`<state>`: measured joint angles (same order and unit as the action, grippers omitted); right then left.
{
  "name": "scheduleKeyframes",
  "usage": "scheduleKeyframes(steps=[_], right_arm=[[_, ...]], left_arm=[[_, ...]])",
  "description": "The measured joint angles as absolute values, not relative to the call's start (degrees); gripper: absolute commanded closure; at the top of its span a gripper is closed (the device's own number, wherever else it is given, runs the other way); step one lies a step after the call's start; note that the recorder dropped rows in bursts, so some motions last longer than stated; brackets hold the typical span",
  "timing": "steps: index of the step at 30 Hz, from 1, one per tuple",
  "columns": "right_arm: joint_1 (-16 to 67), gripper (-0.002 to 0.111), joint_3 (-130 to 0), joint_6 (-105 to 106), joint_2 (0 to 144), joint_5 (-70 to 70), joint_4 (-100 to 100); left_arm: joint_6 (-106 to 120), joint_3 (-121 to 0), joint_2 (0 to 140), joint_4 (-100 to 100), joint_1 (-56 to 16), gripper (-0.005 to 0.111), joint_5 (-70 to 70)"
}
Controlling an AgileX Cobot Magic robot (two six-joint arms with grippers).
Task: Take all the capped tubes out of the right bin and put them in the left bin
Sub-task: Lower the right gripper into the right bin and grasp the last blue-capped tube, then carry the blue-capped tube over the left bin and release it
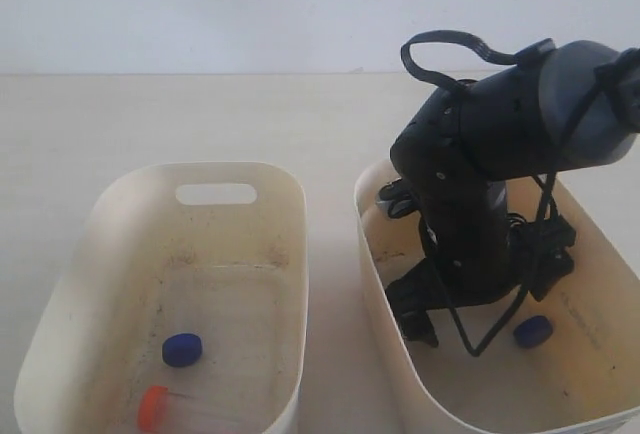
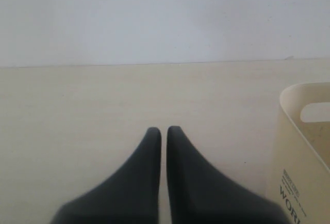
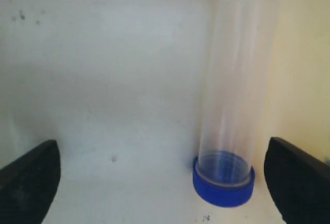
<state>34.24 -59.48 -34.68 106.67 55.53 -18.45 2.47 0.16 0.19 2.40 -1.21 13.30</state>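
Observation:
The right bin (image 1: 384, 284) holds my right arm, which reaches down inside it. My right gripper (image 1: 470, 316) (image 3: 162, 182) is open wide just above the bin floor. A clear capped tube (image 3: 234, 90) with a dark blue cap (image 3: 224, 184) (image 1: 533, 331) lies between the fingers (image 3: 296, 182), close to one of them and touching neither. The left bin (image 1: 110, 204) contains a blue-capped tube (image 1: 182, 349) and an orange-capped tube (image 1: 153, 406). My left gripper (image 2: 164, 131) is shut and empty over bare table, out of the exterior view.
In the left wrist view the end of a cream tub (image 2: 304, 152) shows, with a slot handle and a printed label; which bin it is I cannot tell. A pale wall stands behind the table. Cables loop around the right arm (image 1: 470, 204).

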Motion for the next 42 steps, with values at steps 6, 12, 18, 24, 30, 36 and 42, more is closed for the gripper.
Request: scheduleKeyframes(steps=[6,12,18,24,30,36,42], right_arm=[[34.24,0.005,-59.85,-34.68,108.86,52.66,-19.59],[34.24,0.005,-60.99,-33.37,111.13,53.80,-19.41],[33.91,0.032,-61.17,-27.96,111.26,53.72,-16.39],[33.87,0.074,-61.17,-26.90,111.92,53.59,-14.17],[33.87,0.098,-61.17,-27.62,112.37,54.14,-13.94],[33.87,0.108,-61.17,-27.04,112.37,54.17,-13.94],[33.87,0.108,-61.41,-25.84,111.97,55.46,-14.04]], left_arm=[[2.47,0.16,0.19,2.40,-1.21,0.102,13.30],[2.47,0.16,0.19,2.40,-1.21,0.102,13.30],[2.47,0.16,0.19,2.40,-1.21,0.102,13.30],[2.47,0.16,0.19,2.40,-1.21,0.102,13.30],[2.47,0.16,0.19,2.40,-1.21,0.102,13.30],[2.47,0.16,0.19,2.40,-1.21,0.102,13.30],[2.47,0.16,0.19,2.40,-1.21,0.102,13.30]])
